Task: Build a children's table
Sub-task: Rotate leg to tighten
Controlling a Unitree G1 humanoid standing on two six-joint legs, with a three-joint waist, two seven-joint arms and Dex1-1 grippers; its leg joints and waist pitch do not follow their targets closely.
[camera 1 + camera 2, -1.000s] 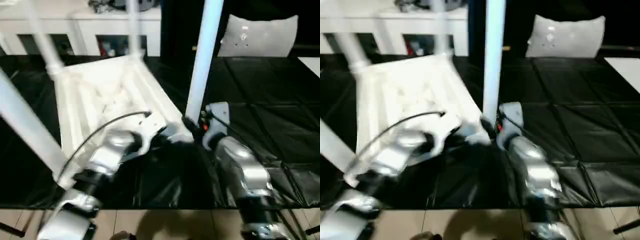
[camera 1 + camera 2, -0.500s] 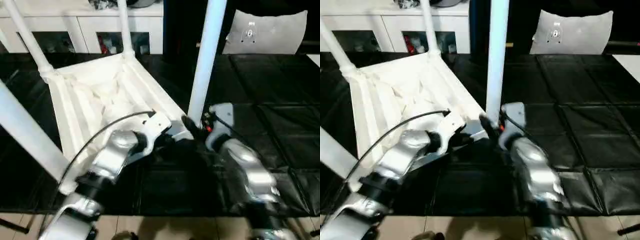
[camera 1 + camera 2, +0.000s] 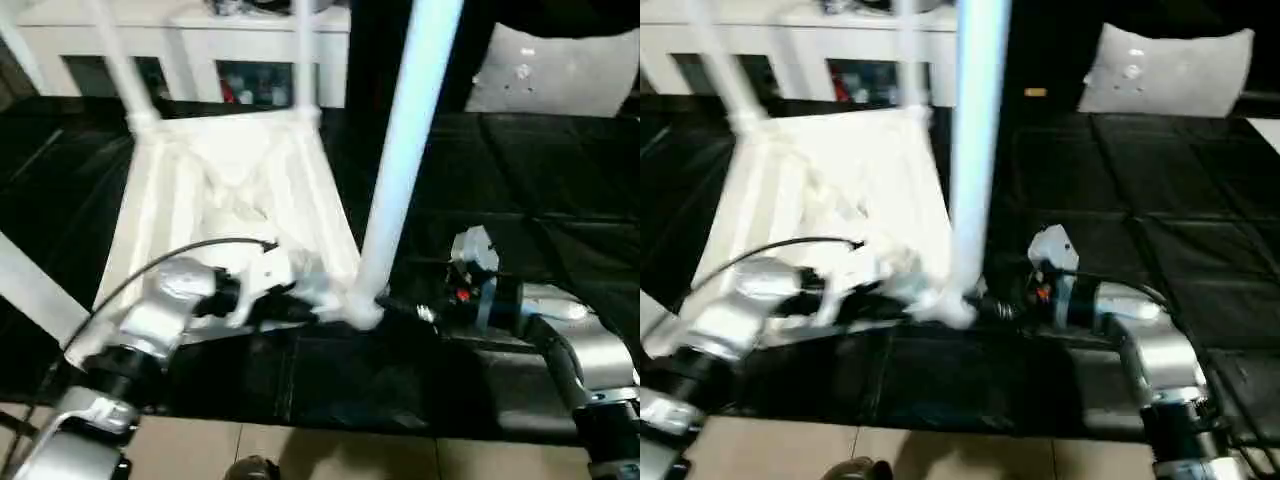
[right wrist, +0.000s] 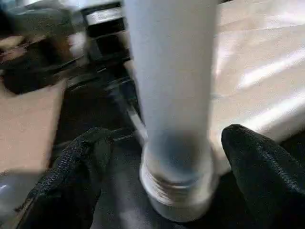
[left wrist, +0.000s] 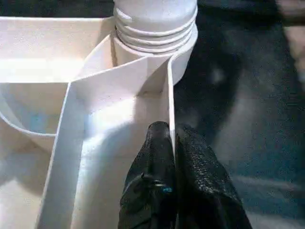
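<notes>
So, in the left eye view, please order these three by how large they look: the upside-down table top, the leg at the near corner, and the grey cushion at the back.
1. Table top, largest.
2. Near-corner leg, though nearness to the camera enlarges it.
3. Grey cushion, smallest; it lies farthest back and is cut by the frame edge, so its real rank is unsure.

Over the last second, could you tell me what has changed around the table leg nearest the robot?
The right gripper has drawn back from the near leg: its fingers now stand open on either side, apart from it. The camera has also shifted. The left gripper stays shut on the rim of the tabletop, and the leg stays upright in its corner socket.
</notes>
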